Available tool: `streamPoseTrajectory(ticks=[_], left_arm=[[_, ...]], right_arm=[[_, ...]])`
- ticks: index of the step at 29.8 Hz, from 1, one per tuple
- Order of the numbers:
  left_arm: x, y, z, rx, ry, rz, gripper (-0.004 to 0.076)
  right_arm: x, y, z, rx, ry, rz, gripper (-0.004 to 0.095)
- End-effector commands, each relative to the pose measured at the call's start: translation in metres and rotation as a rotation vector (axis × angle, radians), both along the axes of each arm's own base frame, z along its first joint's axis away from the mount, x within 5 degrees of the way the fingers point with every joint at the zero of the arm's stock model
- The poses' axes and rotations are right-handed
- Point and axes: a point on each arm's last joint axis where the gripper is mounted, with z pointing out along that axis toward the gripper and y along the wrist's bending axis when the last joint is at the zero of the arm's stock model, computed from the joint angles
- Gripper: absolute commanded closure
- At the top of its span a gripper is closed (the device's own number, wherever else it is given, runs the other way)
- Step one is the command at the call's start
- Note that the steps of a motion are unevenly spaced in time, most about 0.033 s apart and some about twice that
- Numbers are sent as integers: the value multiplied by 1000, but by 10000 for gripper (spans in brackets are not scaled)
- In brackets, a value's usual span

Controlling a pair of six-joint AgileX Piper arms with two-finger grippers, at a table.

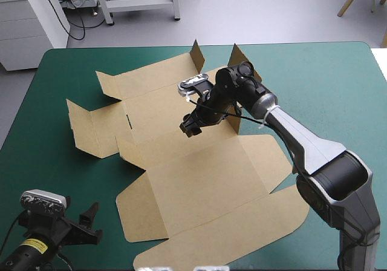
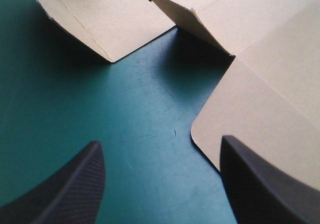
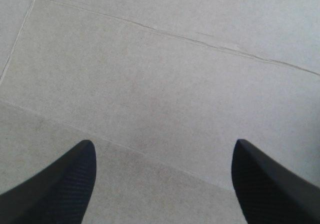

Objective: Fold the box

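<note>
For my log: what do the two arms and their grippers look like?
The right arm has silver-grey shells with black joints. The left arm is black with a yellow label. The left gripper and right gripper each have two broad, black, fin-shaped fingers, finely textured.

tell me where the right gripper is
In the high view the right gripper is open over the far middle of the box, near its raised far flaps; the left gripper sits off the box's near left corner.
</note>
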Motion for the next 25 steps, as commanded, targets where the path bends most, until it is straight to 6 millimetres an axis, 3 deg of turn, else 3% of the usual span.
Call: streamPoseTrajectory(ticks=[1, 7, 10, 18, 25], left_arm=[[5, -1, 11, -30, -62, 13, 256], [5, -1, 11, -30, -62, 13, 256], [5, -1, 11, -30, -62, 13, 256], [5, -1, 11, -30, -60, 13, 257], [5, -1, 11, -30, -60, 13, 256]], right_arm=[[-7, -3, 35, 71, -88, 4, 226], [-9, -4, 35, 57, -67, 12, 226], [-9, -9, 46, 15, -99, 18, 226], [-7, -35, 122, 115, -315, -77, 226], [-11, -82, 162, 84, -460, -183, 226]])
